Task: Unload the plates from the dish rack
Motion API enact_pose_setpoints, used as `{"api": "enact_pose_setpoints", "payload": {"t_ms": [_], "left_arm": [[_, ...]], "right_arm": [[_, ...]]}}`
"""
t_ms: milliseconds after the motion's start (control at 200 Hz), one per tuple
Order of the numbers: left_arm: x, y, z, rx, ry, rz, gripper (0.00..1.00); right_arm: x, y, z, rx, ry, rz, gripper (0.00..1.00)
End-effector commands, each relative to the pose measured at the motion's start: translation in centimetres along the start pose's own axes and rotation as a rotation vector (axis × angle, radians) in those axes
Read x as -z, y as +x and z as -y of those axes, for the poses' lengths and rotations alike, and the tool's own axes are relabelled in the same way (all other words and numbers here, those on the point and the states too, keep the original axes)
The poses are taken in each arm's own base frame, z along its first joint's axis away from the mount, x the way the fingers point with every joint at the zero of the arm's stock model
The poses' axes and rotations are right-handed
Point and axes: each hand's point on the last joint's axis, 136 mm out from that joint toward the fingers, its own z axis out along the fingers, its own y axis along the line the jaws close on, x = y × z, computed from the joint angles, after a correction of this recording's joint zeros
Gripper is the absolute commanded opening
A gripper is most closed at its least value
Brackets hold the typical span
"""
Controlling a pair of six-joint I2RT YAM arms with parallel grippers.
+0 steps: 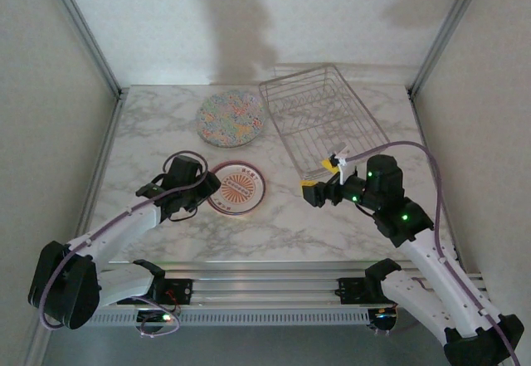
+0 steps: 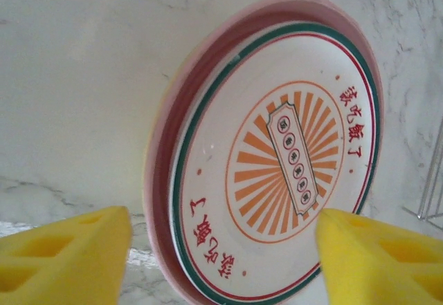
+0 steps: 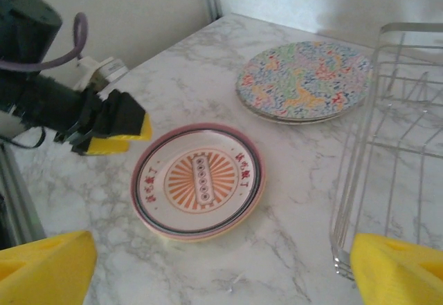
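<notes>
Nearest me, my left end effector (image 3: 121, 135) hung with jaws spread, gripping nothing. The white plate (image 1: 236, 187) lay flat just ahead of it, nested on the pink plate (image 2: 156, 180) on the counter (image 1: 149, 134). My right end effector (image 1: 322, 175), likewise spread and empty, sat at the near corner of the dish rack (image 1: 299, 74) and was the closer arm to it. The rack's slots looked bare, its long side running away from me. Beyond, the speckled plates (image 1: 231, 119) lay stacked just left of the rack.

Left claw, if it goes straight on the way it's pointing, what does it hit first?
The left claw would probably meet the round white plate with the orange sunburst centre, stacked on a pink plate; depth is unclear.
</notes>
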Motion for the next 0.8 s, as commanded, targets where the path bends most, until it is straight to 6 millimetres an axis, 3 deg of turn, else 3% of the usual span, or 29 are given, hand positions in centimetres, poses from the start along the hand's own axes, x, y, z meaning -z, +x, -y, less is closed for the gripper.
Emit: {"api": "enact_pose_setpoints", "payload": {"t_ms": [0,25,95,170,335,425,496,601,716,726,791], "left_arm": [[2.7,-2.2,0.5,-0.014,-0.032,0.1,0.9],[3.2,-2.7,0.7,-0.019,-0.032,0.121,0.99],[5.2,-4.6,1.7,-0.034,-0.02,0.192,1.0],[7.0,-6.6,2.5,-0.048,-0.009,0.264,1.0],[8.8,-10.0,3.4,-0.078,-0.007,0.357,1.0],[9.4,-11.7,2.6,-0.067,-0.078,0.443,1.0],[10.0,-13.2,1.0,-0.037,-0.168,0.539,0.99],[10.4,-14.8,-0.8,-0.034,-0.268,0.671,1.0],[10.0,-15.6,-2.2,-0.095,-0.32,0.776,1.0],[10.0,-15.7,-2.4,-0.093,-0.328,0.787,1.0],[10.3,-16.0,-3.5,-0.107,-0.377,0.847,1.0]], "right_arm": [[1.9,-3.0,2.7,0.016,0.204,0.084,0.97],[2.4,-3.2,3.6,0.017,0.264,0.09,0.98],[4.1,-3.3,6.4,0.006,0.452,0.087,0.99],[6.3,-2.0,9.9,-0.051,0.676,0.029,0.99],[9.3,5.3,15.3,-0.391,0.95,-0.162,0.99],[8.8,8.8,16.3,-0.459,0.973,-0.193,0.99],[8.1,10.1,17.2,-0.423,0.991,-0.165,0.99],[9.0,11.9,19.6,-0.402,1.157,-0.132,0.99],[6.6,12.6,20.9,-0.235,1.117,-0.124,0.99],[6.3,13.6,20.9,-0.224,1.108,-0.144,0.99],[4.8,14.3,21.1,-0.164,1.058,-0.114,0.99]]}}
